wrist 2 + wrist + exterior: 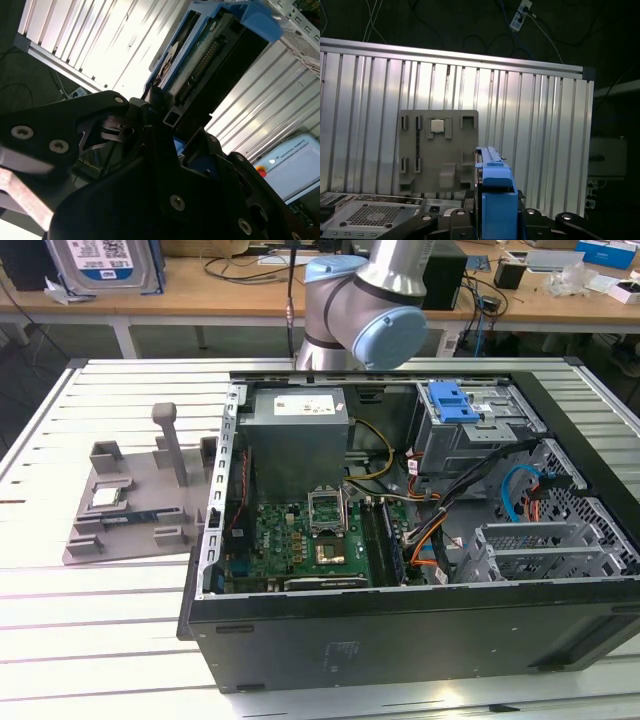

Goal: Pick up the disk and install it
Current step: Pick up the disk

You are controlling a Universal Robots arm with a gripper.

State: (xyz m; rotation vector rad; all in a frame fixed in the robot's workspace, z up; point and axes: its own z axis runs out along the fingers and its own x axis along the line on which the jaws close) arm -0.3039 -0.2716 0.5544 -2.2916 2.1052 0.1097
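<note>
The disk (104,264), a silver hard drive with a white and blue label, hangs high at the exterior view's upper left, above the slatted table. In the second wrist view the disk (200,55) shows edge-on in its blue bracket, and my gripper (165,117) is shut on its near end. In the first wrist view the disk (492,175) stands edge-on between the black fingers of my gripper (492,216), above the grey fixture (439,150).
An open computer case (400,640) lies on the slatted table (90,620). Inside it is a metal drive cage with a blue latch (452,400). The grey fixture (130,502) holds a small square chip (105,497). The arm's elbow (365,305) rises behind the case.
</note>
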